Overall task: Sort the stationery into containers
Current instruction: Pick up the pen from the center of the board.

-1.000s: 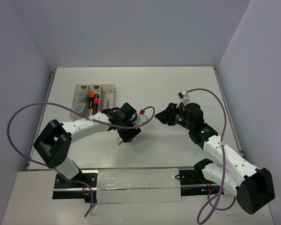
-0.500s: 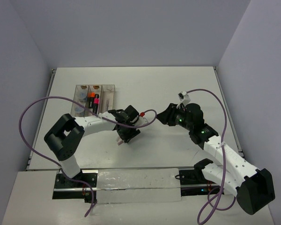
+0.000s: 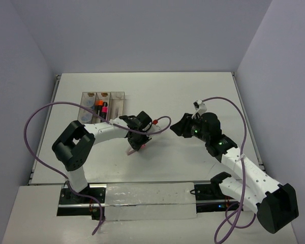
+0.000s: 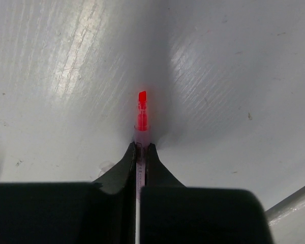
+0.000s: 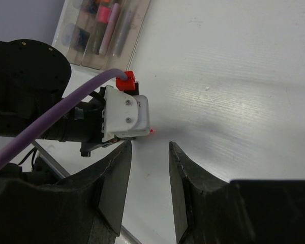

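A thin pink pen [image 4: 141, 127] with a bright red tip is pinched between the fingers of my left gripper [image 4: 141, 146], which is shut on it just above the white table. From above, that gripper [image 3: 141, 138] sits mid-table and the pen's pale tail [image 3: 130, 151] sticks out toward the near left. My right gripper [image 5: 150, 145] stands open with nothing between its fingers, a short way right of the left gripper. The clear three-compartment tray [image 3: 119, 103] lies far left, holding an orange-black highlighter [image 3: 98, 106] and a pink-black highlighter [image 3: 104, 108].
In the right wrist view, the left arm's white camera block [image 5: 126, 116] and purple cable [image 5: 66, 109] fill the space just ahead of the right fingers. The tray [image 5: 135, 36] shows top left with thin pens inside. A metal rail [image 3: 142, 190] borders the near edge.
The left gripper has closed onto the pink pen, and its arm has swung in and shifted slightly right. The right arm has hardly moved.
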Available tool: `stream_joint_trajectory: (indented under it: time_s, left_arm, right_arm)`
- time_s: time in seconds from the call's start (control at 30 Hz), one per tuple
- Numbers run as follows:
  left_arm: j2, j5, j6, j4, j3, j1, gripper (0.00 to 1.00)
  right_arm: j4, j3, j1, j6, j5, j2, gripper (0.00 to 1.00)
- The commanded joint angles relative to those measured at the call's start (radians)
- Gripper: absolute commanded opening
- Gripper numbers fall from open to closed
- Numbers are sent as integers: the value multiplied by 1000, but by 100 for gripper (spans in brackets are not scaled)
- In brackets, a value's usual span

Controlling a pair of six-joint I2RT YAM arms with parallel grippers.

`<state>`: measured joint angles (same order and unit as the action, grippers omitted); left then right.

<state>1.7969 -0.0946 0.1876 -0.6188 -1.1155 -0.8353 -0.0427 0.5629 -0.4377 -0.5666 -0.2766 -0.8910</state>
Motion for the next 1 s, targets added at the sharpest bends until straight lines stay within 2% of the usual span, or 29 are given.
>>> stream_joint_trajectory:
  time_s: [0.0, 0.17, 0.37, 0.43, 0.47, 0.57, 0.67, 0.83, 0.97]
  left_arm:
    - [39, -177, -12, -16, -6, -7, 0]
    - [0, -242, -16, -7, -17, -3, 0]
    - [57, -185, -1, -15, 0, -2, 1]
    - [74, -214, -2, -28, -7, -4, 17]
    - [82, -223, -1, -31, -11, -4, 30]
    - [90, -204, -2, -35, -5, -6, 43]
    - [95, -142, -1, -19, 26, -18, 41]
    - [135, -80, -12, -24, 31, -31, 20]
    - [163, -62, -17, -38, 24, -44, 16]
  right_arm:
    - [-17, 48, 14, 39, 28, 42, 43]
    - [-31, 47, 25, 39, 33, 67, 43]
    - [-45, 52, 33, 42, 41, 81, 43]
    - [-49, 52, 34, 42, 43, 85, 43]
    - [-52, 52, 33, 42, 46, 88, 43]
    - [-58, 53, 37, 45, 53, 100, 43]
    - [-65, 54, 42, 51, 58, 109, 43]
    - [-69, 56, 49, 56, 62, 121, 43]
    - [-78, 55, 51, 59, 67, 138, 43]
